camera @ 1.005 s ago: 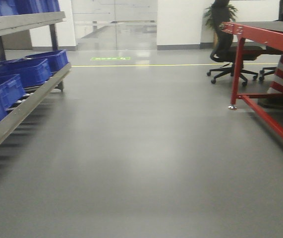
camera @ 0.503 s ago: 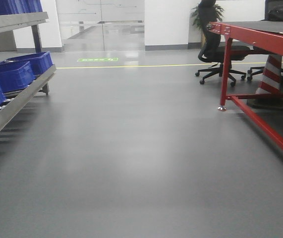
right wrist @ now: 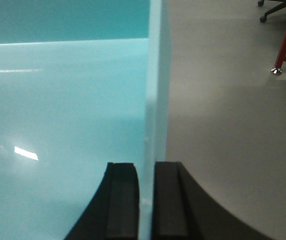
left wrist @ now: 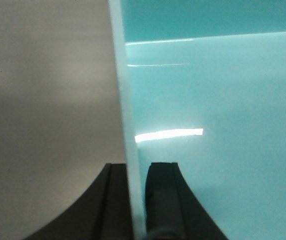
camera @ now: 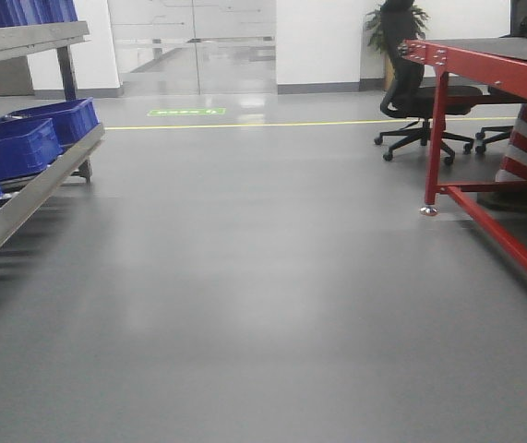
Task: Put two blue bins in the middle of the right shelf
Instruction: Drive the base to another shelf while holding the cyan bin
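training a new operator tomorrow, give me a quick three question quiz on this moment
1. True or false: the left gripper clamps a wall of a pale blue bin.
2. What does the right gripper hold? A) a pale blue bin wall B) a chair leg C) nothing
3. Fill in: in the front view, the red table stands on the ____ side.
Key: 1 true; 2 A; 3 right.
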Action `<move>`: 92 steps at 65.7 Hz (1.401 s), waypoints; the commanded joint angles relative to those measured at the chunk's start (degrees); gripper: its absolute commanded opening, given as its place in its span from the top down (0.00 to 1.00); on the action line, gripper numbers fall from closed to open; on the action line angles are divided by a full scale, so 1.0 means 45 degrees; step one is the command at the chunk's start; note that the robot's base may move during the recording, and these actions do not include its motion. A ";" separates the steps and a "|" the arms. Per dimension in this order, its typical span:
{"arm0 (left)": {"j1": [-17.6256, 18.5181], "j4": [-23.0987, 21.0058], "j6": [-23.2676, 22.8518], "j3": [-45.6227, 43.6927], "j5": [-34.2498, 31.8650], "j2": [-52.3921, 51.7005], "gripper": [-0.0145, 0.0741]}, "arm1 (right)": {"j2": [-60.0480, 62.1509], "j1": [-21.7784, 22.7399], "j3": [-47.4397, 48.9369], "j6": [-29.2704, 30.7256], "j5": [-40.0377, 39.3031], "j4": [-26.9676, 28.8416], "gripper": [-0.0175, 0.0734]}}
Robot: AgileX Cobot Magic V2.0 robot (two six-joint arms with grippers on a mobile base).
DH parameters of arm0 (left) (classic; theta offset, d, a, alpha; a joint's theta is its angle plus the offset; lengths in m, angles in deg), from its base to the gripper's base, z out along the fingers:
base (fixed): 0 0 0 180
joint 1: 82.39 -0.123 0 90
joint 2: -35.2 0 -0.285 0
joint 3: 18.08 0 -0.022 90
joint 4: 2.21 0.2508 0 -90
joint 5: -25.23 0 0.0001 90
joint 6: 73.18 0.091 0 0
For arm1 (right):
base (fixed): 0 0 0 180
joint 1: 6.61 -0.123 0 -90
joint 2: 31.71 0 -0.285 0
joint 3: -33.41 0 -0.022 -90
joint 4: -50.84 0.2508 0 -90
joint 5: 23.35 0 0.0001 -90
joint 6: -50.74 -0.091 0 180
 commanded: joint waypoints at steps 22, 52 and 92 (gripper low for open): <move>0.0012 -0.0121 0.0111 -0.0122 -0.0448 -0.0088 0.96 | 0.0225 0.0025 0.0183 0.0034 -0.0820 0.0236 0.97; 0.0012 -0.0121 0.0111 -0.0122 -0.0448 -0.0088 0.96 | 0.0225 0.0025 0.0183 0.0034 -0.0820 0.0236 0.97; 0.0012 -0.0121 0.0111 -0.0122 -0.0448 -0.0088 0.96 | 0.0225 0.0025 0.0183 0.0034 -0.0820 0.0236 0.97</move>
